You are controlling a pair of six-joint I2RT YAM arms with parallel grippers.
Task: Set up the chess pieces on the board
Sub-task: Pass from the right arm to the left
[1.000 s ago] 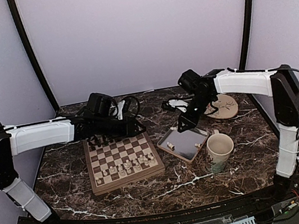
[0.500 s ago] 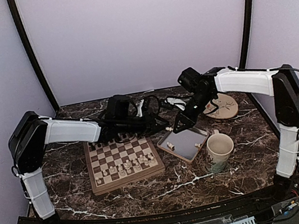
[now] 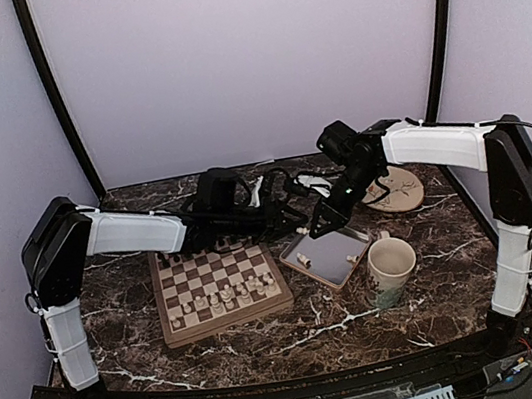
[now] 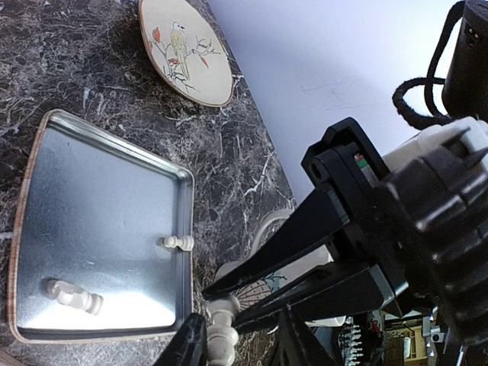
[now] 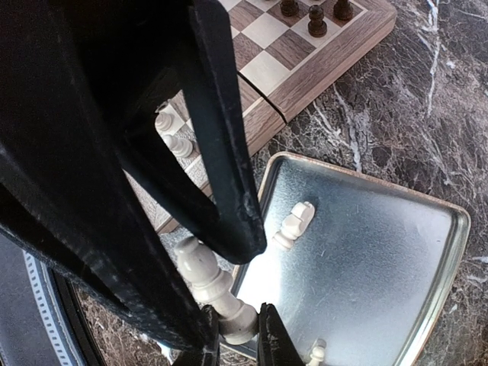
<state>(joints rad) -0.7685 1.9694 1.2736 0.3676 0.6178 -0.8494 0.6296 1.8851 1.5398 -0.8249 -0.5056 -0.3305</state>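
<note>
**Cream piece passing between two grippers above the tray**

The right gripper (image 5: pixel 236 347) is pinching the flared base of a cream piece (image 5: pixel 207 284) at the bottom centre of its wrist view, with its jaws pressed together on it. The piece is pointing its head toward the left of that frame. The left gripper (image 4: pixel 242 324) is reaching in from the other side and straddling the piece's upper body. Its jaws are standing apart, and a sliver of gap is showing on one side, so it is not gripping yet.

In the overhead view both grippers are meeting at centre frame, over the upper-left corner of the grey tray (image 4: pixel 114 198) and just right of the board (image 3: pixel 230 324). Two more cream pieces are waiting in the tray. A small one (image 4: pixel 177 242) is lying on its side near the rim and another (image 4: pixel 72 296) is lying on its side at lower left. Dark chessmen (image 5: pixel 316 21) are occupying the board's far rows, and cream ones (image 3: pixel 226 295) are lining the near rows.

The piece is looking tiny, light and rigid, with a smooth turned surface that hard fingers will probably let slip or twist. The best hold is likely the narrow waist under the head, squeezed across the stem. That is leaving the base free to land flat on a square. A grip near the rounded head is risking the piece squirting out, and a tilted release is risking it toppling into its neighbours.
</note>
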